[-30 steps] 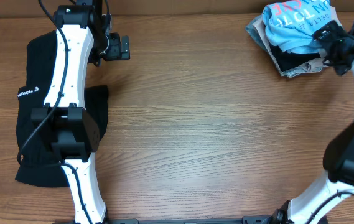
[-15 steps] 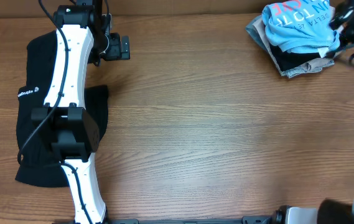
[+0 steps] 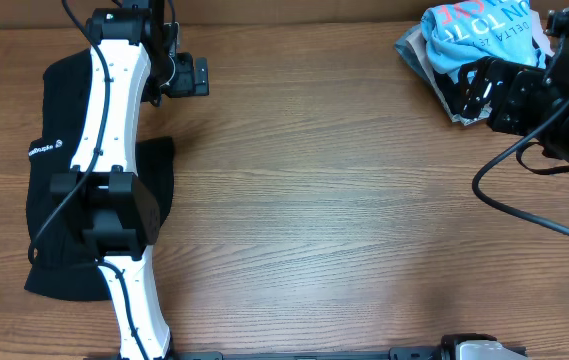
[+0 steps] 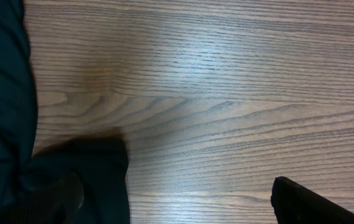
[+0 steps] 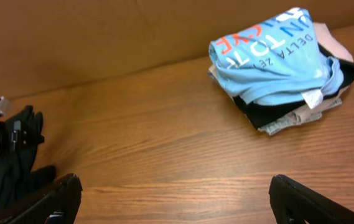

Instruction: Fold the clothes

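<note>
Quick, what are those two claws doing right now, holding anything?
Left gripper: open, holding nothing.
Right gripper: open, holding nothing.

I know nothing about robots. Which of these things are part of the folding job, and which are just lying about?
Part of the job:
- blue T-shirt
- black garment
- probably the stacked clothes under the T-shirt

Just there:
- table
- brown back wall
</note>
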Controlling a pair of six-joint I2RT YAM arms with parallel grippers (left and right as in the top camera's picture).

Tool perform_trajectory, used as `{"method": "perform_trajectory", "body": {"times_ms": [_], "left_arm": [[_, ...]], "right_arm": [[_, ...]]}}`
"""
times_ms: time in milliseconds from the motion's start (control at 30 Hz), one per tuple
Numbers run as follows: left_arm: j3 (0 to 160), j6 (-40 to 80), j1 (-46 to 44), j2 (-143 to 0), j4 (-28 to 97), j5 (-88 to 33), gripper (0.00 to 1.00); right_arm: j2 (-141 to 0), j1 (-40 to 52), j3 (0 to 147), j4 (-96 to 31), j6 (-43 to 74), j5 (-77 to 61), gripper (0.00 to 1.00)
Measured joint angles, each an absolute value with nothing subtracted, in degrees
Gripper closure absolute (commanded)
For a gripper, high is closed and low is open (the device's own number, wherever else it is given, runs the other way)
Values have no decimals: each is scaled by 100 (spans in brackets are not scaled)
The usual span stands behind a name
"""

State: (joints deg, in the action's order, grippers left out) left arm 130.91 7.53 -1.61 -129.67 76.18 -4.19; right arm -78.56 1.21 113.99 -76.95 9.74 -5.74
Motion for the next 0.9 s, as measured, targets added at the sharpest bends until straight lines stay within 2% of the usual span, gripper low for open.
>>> {"method": "perform_trajectory", "body": {"times_ms": [333, 467, 600, 900], "left_arm": [[13091, 755, -161, -12967, 7618, -419, 0], [13091, 755, -161, -12967, 7618, -419, 0], [13091, 755, -161, -12967, 7618, -416, 0], [13091, 755, -161, -12967, 7618, -416, 0]], "right_arm": [[-7940, 121, 11399, -7985, 956, -554, 0], [-7806, 121, 11063, -7135, 941, -554, 0], [-7196, 121, 9835, -5822, 939, -572, 0], [-4718, 102, 5994, -3479, 926, -624, 0]]}}
